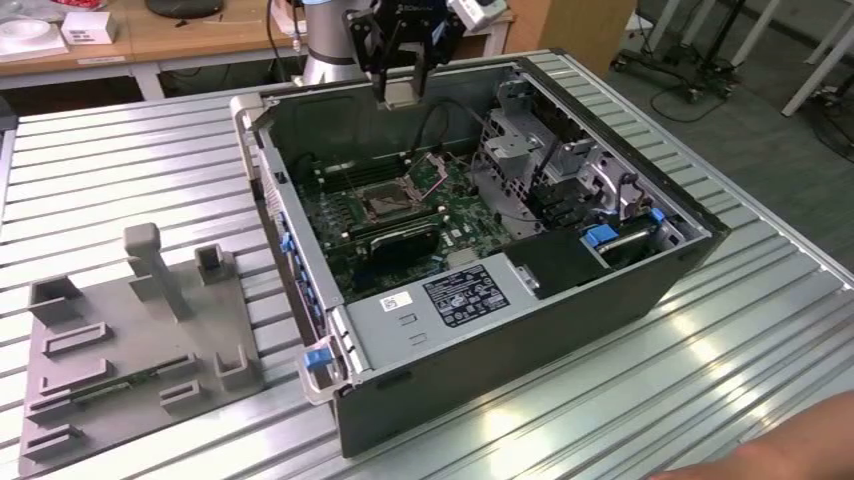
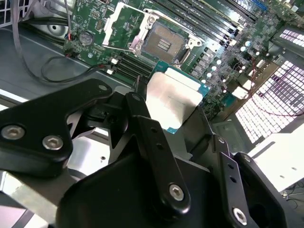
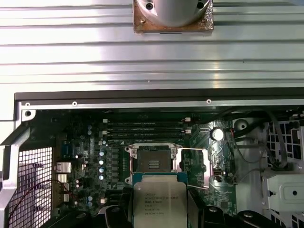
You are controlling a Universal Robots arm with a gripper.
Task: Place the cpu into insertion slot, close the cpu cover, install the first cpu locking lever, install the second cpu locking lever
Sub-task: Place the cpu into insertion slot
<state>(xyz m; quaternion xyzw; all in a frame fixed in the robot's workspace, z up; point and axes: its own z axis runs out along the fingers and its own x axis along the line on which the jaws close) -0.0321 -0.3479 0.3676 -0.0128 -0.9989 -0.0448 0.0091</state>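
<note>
I have the gripper point(image 1: 399, 88) clamped on the cpu point(image 2: 173, 102), held high over the open computer case point(image 1: 534, 345) and well apart from the insertion slot point(image 2: 164, 43), which lies bare. The cpu cover point(image 2: 124, 23) is swung open beside the slot. By my reading no step is finished: seating the chip, closing the cover and both locking levers are all left.

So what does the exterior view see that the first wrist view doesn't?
The exterior view gives the whole computer case from outside and the grey holder lying beside it. The first wrist view gives the cpu's silver top close up and a round battery on the board. Both have the empty insertion slot and the gripper holding the cpu.
</note>
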